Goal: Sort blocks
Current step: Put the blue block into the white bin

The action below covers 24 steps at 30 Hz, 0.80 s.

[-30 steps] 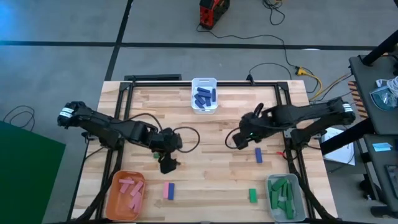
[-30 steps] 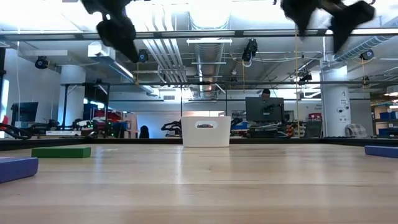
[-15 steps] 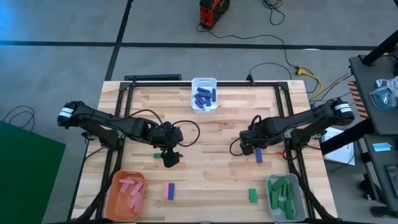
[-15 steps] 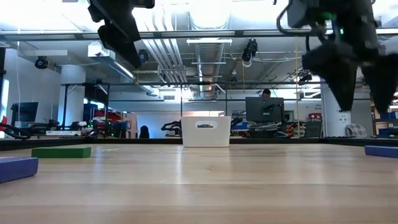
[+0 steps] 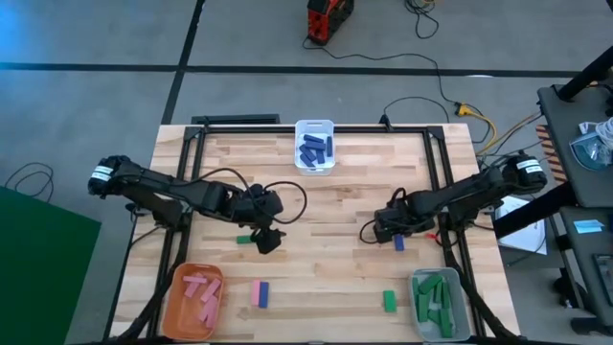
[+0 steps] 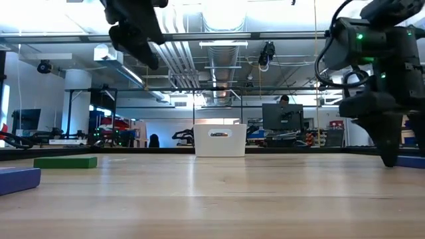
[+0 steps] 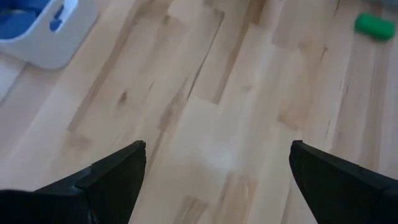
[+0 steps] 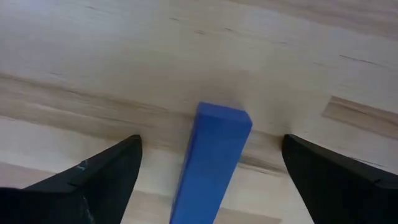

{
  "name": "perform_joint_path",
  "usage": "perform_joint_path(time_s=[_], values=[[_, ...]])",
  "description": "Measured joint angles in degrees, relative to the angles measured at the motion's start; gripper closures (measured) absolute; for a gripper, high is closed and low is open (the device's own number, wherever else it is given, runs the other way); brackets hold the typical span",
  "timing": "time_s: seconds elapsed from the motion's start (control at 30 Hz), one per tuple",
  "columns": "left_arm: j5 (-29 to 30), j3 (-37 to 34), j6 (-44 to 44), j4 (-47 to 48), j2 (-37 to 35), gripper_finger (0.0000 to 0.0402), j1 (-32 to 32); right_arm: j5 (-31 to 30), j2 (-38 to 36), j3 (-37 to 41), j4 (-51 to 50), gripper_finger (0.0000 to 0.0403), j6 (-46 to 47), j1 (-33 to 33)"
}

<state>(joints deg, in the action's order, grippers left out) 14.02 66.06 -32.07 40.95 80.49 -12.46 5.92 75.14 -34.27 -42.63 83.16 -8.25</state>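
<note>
The right gripper [image 5: 397,233] is down at the tabletop, right of centre and well toward the near edge from the white bin [image 5: 314,147], and a blue block [image 8: 213,163] lies between its fingers [image 8: 93,181]. The fingers are spread wide, one on each side of the block, neither touching it. The block lies flat on the wood (its long axis runs from the white bin's side toward the near edge), and one square end points away from the wrist.

The left gripper [image 5: 267,240] hangs above the table, left of centre, also nearer the front than the white bin. Its fingers [image 7: 115,176] are wide apart with nothing between them. A small green block [image 5: 244,240] lies just beside it on the side away from the right arm.
</note>
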Motion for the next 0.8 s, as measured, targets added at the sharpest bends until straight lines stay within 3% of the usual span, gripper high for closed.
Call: perform_joint_path(time_s=[0.2, 0.37, 0.57, 0.8], values=[[3.1, 0.0, -2.0, -3.7, 0.0, 0.0035, 0.1, 0.0, -0.1, 1.7, 0.7, 0.0108, 0.8, 0.0], [7.9, 0.0, -3.4, -4.1, 0.0, 0.0035, 0.2, 0.0, -0.1, 1.6, 0.4, 0.0198, 0.8, 0.0], [9.5, 0.0, -3.5, -4.2, 0.0, 0.0035, 0.2, -0.2, -0.1, 1.6, 0.8, 0.0306, 0.7, 0.0], [12.1, 0.0, -4.6, -4.5, 0.0, 0.0035, 0.6, -0.3, -0.9, 1.6, 0.8, 0.0311, 0.0, 0.0]])
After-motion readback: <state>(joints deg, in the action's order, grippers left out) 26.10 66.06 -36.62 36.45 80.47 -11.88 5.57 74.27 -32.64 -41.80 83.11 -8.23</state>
